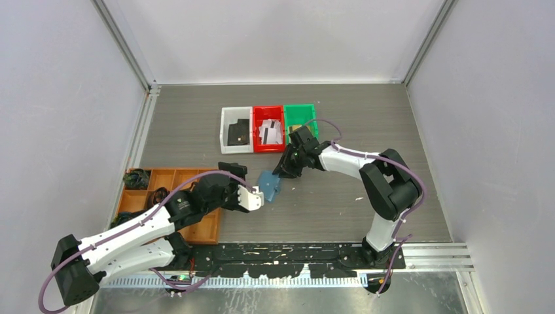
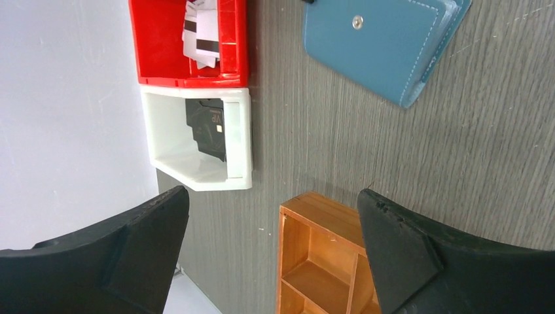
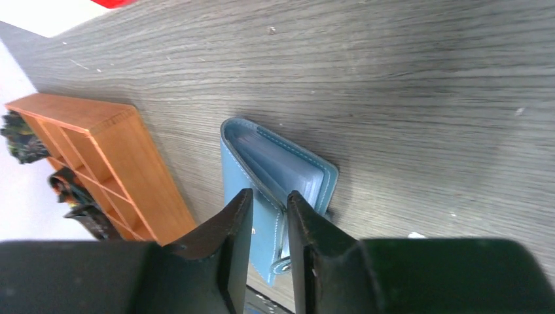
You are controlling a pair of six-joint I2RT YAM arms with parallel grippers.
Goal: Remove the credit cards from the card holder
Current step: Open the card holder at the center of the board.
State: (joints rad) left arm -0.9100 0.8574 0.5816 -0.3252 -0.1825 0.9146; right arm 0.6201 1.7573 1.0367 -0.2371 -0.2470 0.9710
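A grey wood-grain table [image 1: 340,209] sits inside pale walls [image 1: 59,98]. A red bin [image 1: 269,111] stands on it. A white bin [image 1: 225,131] touches the red bin's left side and a green bin [image 1: 301,109] touches its right, so the three form one row. An orange-brown wooden tray [image 1: 186,178] with open compartments lies well to the near left of the red bin. Small dark items [image 1: 136,178] sit in the tray compartments farthest from the red bin, too small to identify.
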